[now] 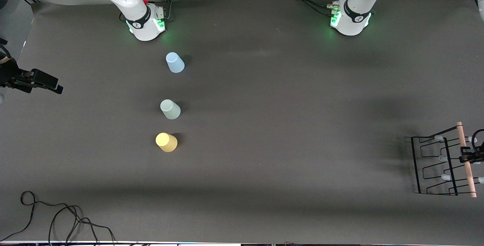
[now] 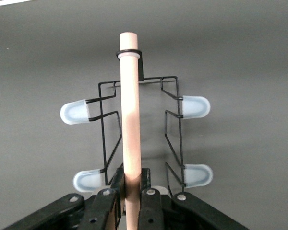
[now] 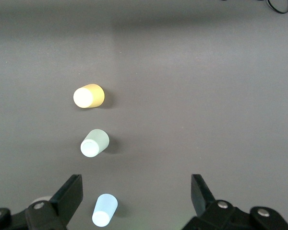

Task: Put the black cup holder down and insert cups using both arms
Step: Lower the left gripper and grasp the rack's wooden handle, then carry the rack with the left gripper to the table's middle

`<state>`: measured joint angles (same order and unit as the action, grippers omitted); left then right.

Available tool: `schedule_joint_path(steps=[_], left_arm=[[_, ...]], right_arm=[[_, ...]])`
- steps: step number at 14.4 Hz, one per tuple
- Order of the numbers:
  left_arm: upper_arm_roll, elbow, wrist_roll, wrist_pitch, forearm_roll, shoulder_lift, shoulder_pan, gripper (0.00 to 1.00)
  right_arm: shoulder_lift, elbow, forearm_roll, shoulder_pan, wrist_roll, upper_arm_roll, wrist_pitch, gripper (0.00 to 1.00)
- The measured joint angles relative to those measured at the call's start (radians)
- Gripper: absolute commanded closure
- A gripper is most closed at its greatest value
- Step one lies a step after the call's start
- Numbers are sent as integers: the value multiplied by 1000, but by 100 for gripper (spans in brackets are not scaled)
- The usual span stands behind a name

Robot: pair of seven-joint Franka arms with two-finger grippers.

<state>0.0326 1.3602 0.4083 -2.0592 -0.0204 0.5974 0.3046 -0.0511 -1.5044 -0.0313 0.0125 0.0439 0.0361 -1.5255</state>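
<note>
The black cup holder (image 1: pixel 435 163) is at the left arm's end of the table, its wooden rod handle (image 1: pixel 466 159) on top. My left gripper (image 1: pixel 470 155) is shut on that rod; in the left wrist view the fingers (image 2: pixel 116 182) clamp the rod (image 2: pixel 130 110) above the wire rack (image 2: pixel 175 120). Whether the rack rests on the table I cannot tell. Three cups stand mouth down in a row: light blue (image 1: pixel 175 62), pale green (image 1: pixel 170 109), yellow (image 1: pixel 166 142). My right gripper (image 1: pixel 56 86) is open and empty, over the right arm's end of the table. Its wrist view (image 3: pixel 137 184) shows the blue (image 3: pixel 104 211), green (image 3: pixel 94 143) and yellow (image 3: pixel 89 96) cups below.
The table is covered in dark grey cloth (image 1: pixel 283 125). Loose black cables (image 1: pixel 56 215) lie near the front edge at the right arm's end. The two arm bases (image 1: pixel 145 23) (image 1: pixel 349 19) stand along the edge farthest from the front camera.
</note>
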Motion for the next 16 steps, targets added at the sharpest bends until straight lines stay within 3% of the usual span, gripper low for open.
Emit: schedule_joint_path(steps=[3, 8, 13, 16], left_arm=[[3, -46, -80, 70, 1, -6, -45, 100], [5, -32, -153, 209, 1, -57, -147, 100], [8, 77, -313, 199, 2, -146, -258, 100], [10, 210, -442, 109, 2, -217, -336, 100]], right_arm=[[0, 0, 0, 0, 0, 0, 0, 0], [0, 0, 0, 2, 0, 0, 0, 0], [0, 0, 3, 3, 0, 1, 0, 0], [0, 0, 3, 3, 0, 2, 0, 0]])
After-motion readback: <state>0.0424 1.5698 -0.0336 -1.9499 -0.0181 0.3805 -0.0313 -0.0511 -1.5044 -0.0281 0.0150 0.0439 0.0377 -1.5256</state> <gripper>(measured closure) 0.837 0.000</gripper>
